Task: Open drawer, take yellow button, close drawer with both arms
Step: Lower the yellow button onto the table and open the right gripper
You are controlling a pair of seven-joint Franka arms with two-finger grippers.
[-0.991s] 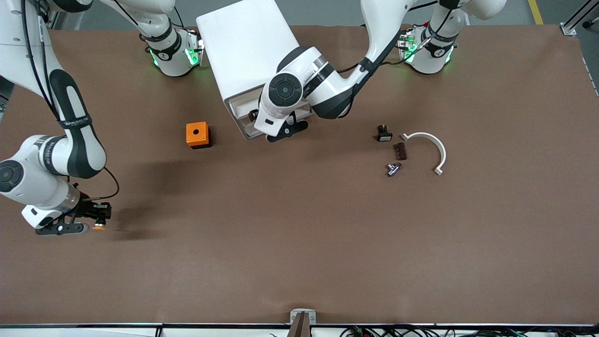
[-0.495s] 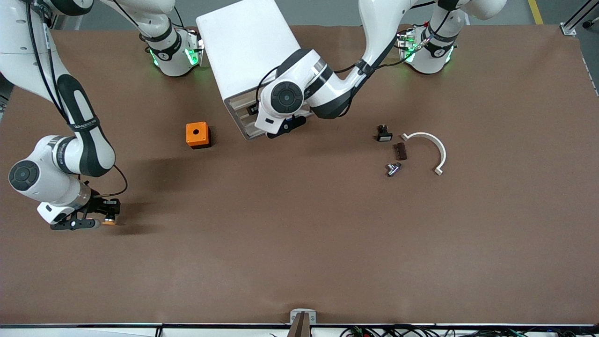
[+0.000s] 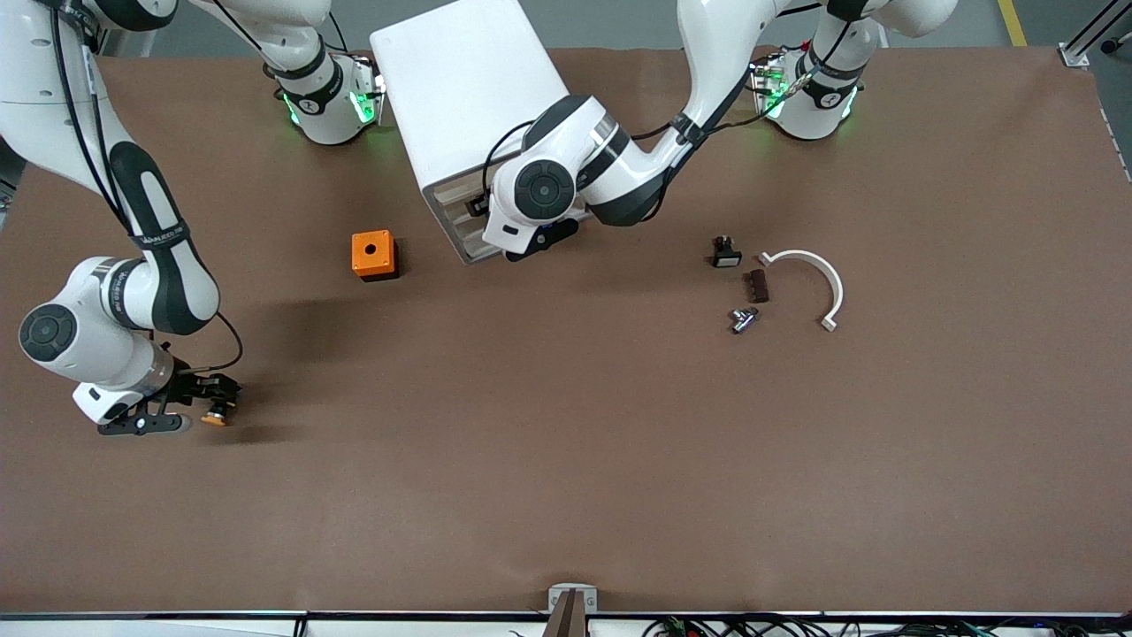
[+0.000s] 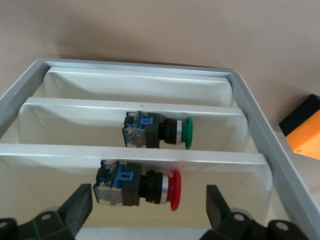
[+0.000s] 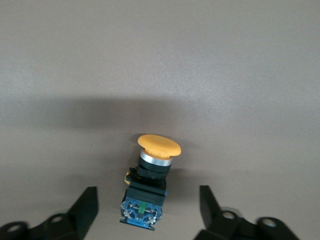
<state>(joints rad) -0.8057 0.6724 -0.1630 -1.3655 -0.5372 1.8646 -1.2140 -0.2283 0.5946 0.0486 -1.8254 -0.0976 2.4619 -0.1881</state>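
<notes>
The right gripper (image 3: 208,402) is low over the table (image 3: 566,495) near the edge at the right arm's end, its fingers (image 5: 86,207) spread wide with nothing between them touching either one. The button (image 3: 214,414) lies on the brown surface between those fingers, free of both; in the right wrist view its orange cap (image 5: 159,145) points away from the gripper and the bluish rear end faces it.

Farther from the front camera, toward the left arm's end, a small cluster lies together: a metal fitting (image 3: 743,318), a dark brown block (image 3: 757,285), a black white-faced part (image 3: 726,254) and a curved white clamp (image 3: 818,279).

The orange cube (image 3: 373,255) with a hole sits nearer the middle, just beside the cabinet (image 3: 469,106), which stands at the edge where the robot bases are.

The left gripper (image 3: 531,241) is at the cabinet's front, its fingers (image 4: 77,212) parted wide and holding nothing. The left wrist view looks down the stacked trays: the drawer (image 4: 135,155) is pushed in, and two lower trays hold a red-capped button (image 4: 137,182) and a green-capped button (image 4: 157,131).
</notes>
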